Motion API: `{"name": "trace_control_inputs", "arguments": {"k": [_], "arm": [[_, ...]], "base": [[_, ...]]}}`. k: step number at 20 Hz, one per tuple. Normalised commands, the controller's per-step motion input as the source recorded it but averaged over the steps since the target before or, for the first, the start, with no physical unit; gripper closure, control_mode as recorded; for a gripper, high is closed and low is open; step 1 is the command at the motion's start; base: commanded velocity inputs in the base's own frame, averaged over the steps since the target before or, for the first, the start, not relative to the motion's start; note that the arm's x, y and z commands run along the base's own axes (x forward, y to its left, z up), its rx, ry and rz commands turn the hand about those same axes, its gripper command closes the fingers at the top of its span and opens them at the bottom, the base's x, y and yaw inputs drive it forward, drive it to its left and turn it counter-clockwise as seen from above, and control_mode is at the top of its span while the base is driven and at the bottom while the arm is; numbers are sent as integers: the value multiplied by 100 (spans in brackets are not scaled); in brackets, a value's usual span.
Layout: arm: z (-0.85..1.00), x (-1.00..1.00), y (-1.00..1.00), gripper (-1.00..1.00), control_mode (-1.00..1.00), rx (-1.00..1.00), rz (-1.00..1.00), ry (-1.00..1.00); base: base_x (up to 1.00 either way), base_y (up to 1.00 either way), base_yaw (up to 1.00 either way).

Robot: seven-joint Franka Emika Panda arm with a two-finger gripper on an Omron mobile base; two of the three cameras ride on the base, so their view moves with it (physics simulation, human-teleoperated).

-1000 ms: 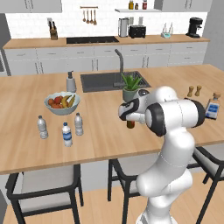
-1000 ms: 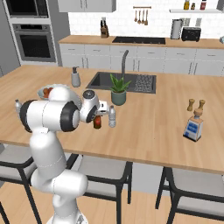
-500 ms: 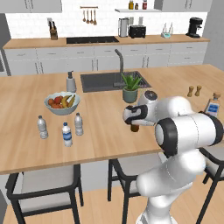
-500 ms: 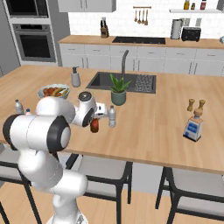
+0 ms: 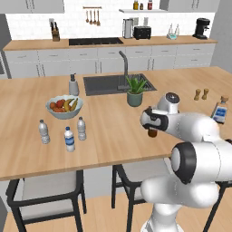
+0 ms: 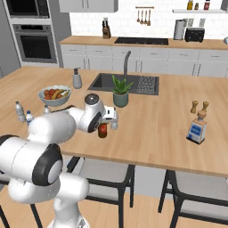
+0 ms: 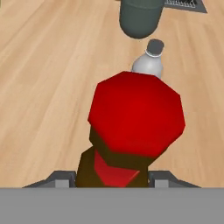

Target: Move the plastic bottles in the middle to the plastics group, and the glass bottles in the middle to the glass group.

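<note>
A kitchen: sink, oven, wooden island counter.

No text, brand, number or sign could be read. The blue label on the flat bottle and the one on the small water bottle were too small and blurred to make out.
</note>
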Motion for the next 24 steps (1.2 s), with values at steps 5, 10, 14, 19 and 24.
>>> {"name": "trace_control_inputs", "arguments": {"k": [5,10,14,19,24], "arm": [[28,-6,-97,100,-100,0,-4,5],[13,-9,-100,100,-100,0,-5,2],[0,-17,-97,100,-100,-1,-1,-1],[0,-1,-82,100,-100,-5,0,0],[0,0,-73,100,-100,-7,0,0]], "base": [[0,0,0],[0,0,0],[0,0,0],[0,0,0],[0,0,0]]}}
